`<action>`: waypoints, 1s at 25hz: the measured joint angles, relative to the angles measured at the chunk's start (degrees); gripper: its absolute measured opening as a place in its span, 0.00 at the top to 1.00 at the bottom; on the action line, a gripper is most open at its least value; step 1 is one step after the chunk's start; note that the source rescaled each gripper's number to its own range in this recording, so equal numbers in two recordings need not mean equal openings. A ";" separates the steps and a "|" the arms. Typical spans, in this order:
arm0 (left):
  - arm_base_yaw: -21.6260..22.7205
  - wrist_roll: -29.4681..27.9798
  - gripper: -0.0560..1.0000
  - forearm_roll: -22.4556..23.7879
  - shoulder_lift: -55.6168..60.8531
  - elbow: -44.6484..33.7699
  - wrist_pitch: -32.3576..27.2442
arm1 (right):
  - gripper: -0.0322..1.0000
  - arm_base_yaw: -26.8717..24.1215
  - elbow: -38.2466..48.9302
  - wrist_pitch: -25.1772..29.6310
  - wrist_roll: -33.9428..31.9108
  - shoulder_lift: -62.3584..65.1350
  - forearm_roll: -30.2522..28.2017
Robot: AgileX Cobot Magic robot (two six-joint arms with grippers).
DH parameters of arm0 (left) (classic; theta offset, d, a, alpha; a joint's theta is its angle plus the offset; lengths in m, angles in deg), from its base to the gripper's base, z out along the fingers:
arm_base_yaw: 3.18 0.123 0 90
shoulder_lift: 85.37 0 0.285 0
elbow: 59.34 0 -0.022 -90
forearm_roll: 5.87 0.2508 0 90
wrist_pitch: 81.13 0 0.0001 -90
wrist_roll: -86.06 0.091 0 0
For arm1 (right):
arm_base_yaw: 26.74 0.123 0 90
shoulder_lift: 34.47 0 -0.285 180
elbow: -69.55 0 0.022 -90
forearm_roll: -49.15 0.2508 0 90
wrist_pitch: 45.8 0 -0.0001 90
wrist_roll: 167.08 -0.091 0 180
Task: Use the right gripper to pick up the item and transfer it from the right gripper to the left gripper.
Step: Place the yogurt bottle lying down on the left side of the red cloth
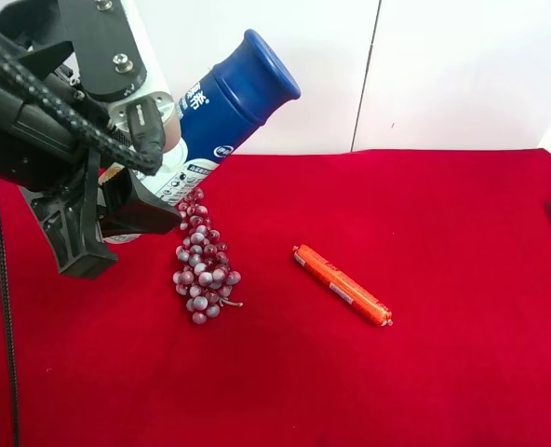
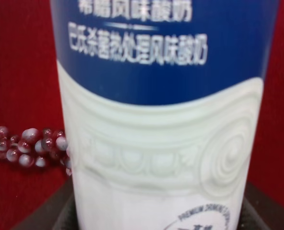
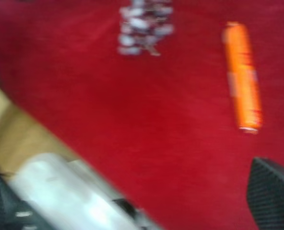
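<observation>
Bottle (image 1: 234,98): capped, opaque, contents unseen; tilted, held off the cloth (image 1: 424,372) near the grapes (image 1: 203,270).
Left gripper (image 1: 131,219): clamped on the bottle's base.
Right gripper (image 3: 132,182): blurred, cut off; fingers (image 3: 271,196) apart, holding nothing.

White bottle (image 1: 229,102), dark blue cap, blue label with white lettering; frosted purple grapes (image 1: 201,270); orange tube (image 1: 341,284); red cloth (image 1: 443,372).
</observation>
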 joint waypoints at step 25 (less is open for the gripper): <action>0.00 0.00 0.84 0.04 0.00 0.00 -0.37 | 0.00 0.01 28.56 -8.78 -1.49 31.09 -11.17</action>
